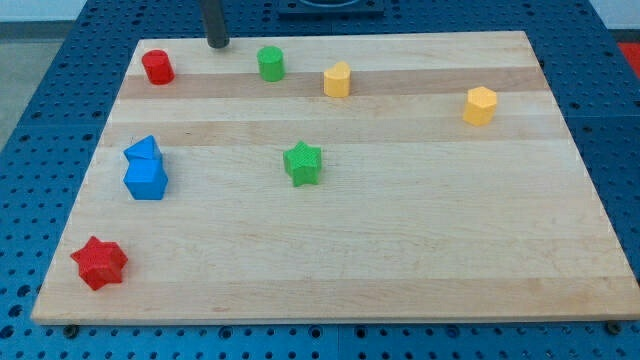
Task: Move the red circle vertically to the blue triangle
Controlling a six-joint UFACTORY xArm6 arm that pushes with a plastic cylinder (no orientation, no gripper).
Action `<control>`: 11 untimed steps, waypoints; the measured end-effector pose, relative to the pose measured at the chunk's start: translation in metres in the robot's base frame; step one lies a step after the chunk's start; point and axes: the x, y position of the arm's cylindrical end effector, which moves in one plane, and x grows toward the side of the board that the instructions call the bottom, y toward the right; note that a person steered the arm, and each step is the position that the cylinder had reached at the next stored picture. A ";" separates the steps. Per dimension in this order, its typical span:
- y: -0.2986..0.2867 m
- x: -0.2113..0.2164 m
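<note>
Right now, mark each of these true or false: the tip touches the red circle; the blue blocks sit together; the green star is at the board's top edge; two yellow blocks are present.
1. My tip touches the red round block. False: it stands apart, toward the view's right of it.
2. The blue triangular block sits against the blue cube-like block. True.
3. The green star block lies at the wooden board's top edge. False: it lies near the middle.
4. Two yellow blocks are present. True.
</note>
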 end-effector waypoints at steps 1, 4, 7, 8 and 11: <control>-0.065 -0.001; -0.109 0.002; -0.073 0.065; -0.072 0.067; -0.086 0.066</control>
